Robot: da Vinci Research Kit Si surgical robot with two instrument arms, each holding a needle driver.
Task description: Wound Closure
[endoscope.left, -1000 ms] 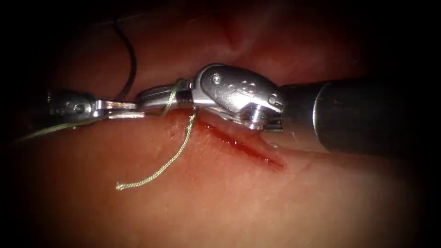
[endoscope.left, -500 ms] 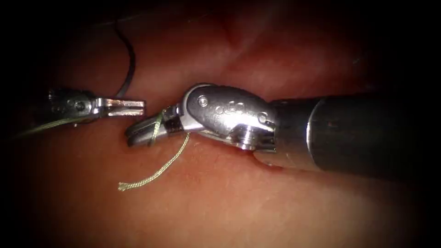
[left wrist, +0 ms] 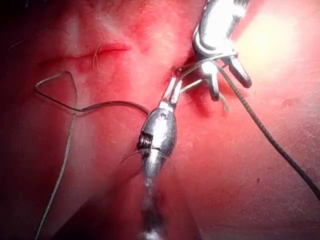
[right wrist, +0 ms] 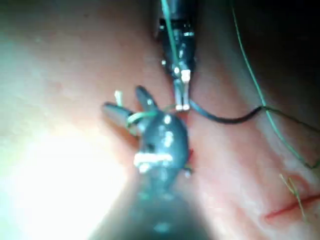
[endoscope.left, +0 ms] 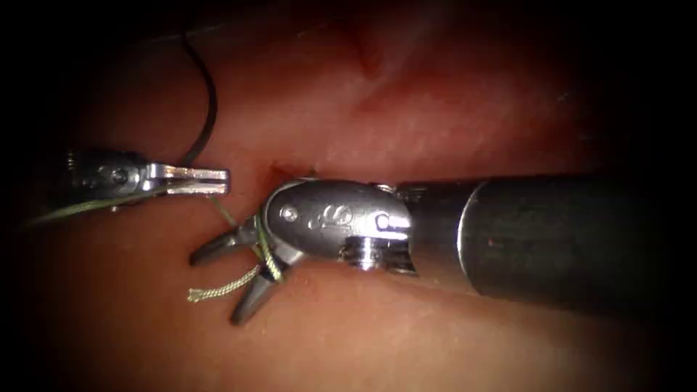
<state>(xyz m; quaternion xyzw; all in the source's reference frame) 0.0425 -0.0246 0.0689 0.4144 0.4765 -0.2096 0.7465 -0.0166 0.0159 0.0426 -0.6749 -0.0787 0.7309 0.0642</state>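
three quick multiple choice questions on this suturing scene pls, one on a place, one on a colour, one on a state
1. Where is the thread looped?
A. around the base of the right claw's jaws
B. around the left tool's shaft
C. around the needle

2. What colour is the thread in the endoscope view?
A. blue
B. pale green
C. white

3. What state is the right claw in?
A. shut on the needle
B. shut on the tissue
C. open, gripping nothing

Answers:
1 A: the thread wraps where the right claw meets its wrist.
2 B: its frayed end lies pale green on the tissue.
3 C: its two jaws stand spread apart.

Also: the left claw is shut on the thread. The dark curved needle lies on the tissue beside it, apparently in neither claw and not driven in.
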